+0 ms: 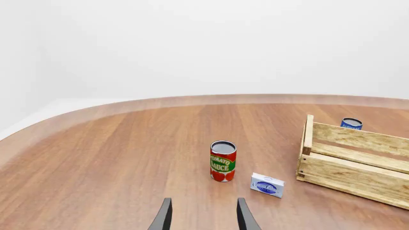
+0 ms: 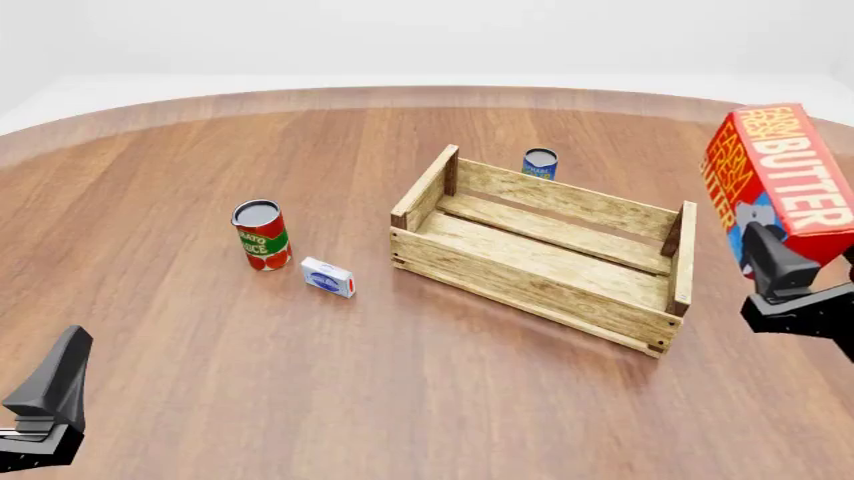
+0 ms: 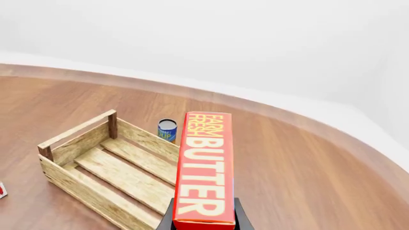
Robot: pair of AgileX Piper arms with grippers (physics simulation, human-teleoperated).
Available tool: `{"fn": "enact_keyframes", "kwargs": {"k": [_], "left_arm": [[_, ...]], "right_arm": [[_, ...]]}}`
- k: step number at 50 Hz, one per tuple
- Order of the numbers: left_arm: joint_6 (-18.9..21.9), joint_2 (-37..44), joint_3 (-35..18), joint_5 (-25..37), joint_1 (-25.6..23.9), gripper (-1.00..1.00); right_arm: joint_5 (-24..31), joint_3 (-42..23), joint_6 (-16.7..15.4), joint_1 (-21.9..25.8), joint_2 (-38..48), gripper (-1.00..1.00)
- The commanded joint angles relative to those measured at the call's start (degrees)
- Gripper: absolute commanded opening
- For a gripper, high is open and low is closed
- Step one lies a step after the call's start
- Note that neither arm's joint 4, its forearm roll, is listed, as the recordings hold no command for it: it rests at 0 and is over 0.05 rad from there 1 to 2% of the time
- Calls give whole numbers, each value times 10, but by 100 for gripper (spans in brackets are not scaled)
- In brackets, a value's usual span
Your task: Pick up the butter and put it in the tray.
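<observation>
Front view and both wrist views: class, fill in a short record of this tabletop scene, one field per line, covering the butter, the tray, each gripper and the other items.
butter: red carton held above the table, right of the tray
tray: wooden slat crate, nothing visible inside
right gripper: shut on the butter
left gripper: open, holding nothing
tomato sauce can: upright, left of the tray
small white-blue box: on the table beside the tomato sauce can
blue can: behind the tray
task status: butter lifted, not yet in tray
</observation>
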Motion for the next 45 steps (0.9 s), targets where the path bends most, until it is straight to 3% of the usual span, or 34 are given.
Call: {"fn": "enact_keyframes", "kwargs": {"k": [1,29,45], "left_arm": [[0,0,0,0,0,100],[0,0,0,0,0,100],[0,0,0,0,0,100]], "right_arm": [[4,-41,6,22,21,-100],[3,-91,6,53,94,-100],[-28,-115,12,70,168,-100]]}}
